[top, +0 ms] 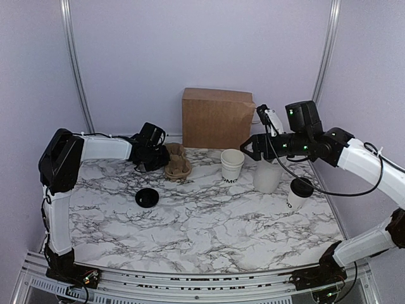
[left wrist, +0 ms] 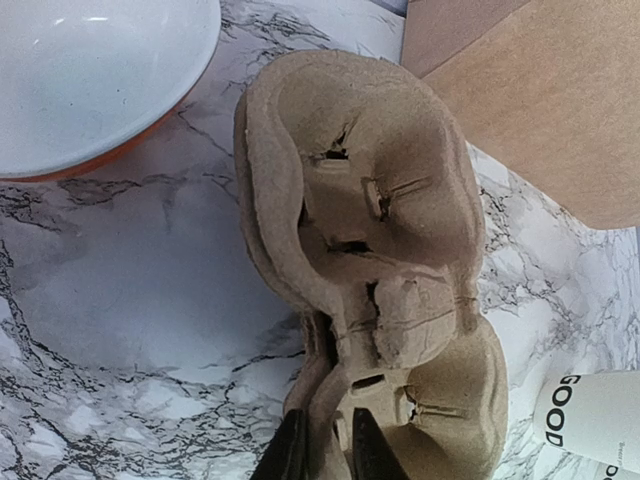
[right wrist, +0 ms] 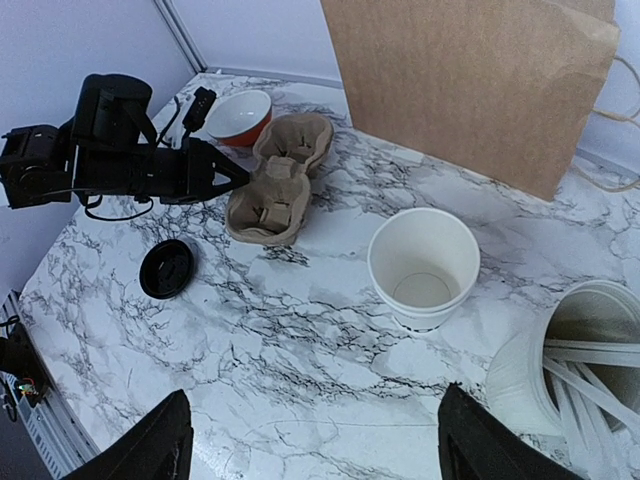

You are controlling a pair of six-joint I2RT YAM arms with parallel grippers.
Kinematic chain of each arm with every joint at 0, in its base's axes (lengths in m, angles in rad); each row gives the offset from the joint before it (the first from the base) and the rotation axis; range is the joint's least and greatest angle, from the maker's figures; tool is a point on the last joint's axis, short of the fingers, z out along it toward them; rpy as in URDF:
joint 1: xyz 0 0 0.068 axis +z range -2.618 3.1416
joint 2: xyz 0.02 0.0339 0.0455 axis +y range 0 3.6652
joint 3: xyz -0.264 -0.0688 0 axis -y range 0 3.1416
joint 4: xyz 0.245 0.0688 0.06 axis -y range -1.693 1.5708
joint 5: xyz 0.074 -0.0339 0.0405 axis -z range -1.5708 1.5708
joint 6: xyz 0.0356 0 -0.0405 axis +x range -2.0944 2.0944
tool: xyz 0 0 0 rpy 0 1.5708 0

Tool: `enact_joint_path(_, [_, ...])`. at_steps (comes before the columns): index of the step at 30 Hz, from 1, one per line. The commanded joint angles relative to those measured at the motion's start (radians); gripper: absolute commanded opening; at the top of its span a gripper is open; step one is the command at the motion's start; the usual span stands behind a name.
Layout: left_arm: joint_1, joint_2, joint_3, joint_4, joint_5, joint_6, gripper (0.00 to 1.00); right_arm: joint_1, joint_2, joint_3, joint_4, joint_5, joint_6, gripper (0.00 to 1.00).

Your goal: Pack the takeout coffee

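Observation:
The takeout coffee (top: 299,192), a white cup with a black lid, stands at the right of the table; neither wrist view shows it. A brown pulp cup carrier (top: 178,163) lies at the back centre. My left gripper (top: 163,162) is shut on the carrier's rim; in the left wrist view its fingers (left wrist: 292,452) pinch the edge of the carrier (left wrist: 370,250). My right gripper (top: 249,149) hovers open and empty above the table in front of the lidless cup (top: 231,166), well left of the coffee. In the right wrist view the gripper (right wrist: 315,450) spreads wide, the lidless cup (right wrist: 423,265) ahead of it.
A brown paper bag (top: 215,117) stands at the back. A frosted tumbler with sticks (top: 267,175) is beside the lidless cup. A loose black lid (top: 147,197) lies left of centre. A white and orange bowl (left wrist: 90,80) sits behind the carrier.

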Motion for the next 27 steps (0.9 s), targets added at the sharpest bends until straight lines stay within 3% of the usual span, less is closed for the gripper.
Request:
enact_joint_path(1, [-0.005,0.016,0.018,-0.022,-0.036,0.015,0.17,0.005,-0.007,0.002,-0.003,0.014,0.006,0.81])
enact_joint_path(16, [-0.007,0.000,0.021,-0.035,-0.015,0.067,0.00,0.005,-0.006,0.003,0.010,0.016,0.036,0.81])
enact_joint_path(27, [-0.004,-0.124,-0.015,-0.085,0.076,0.174,0.00,0.006,0.030,0.013,0.039,0.008,0.049,0.81])
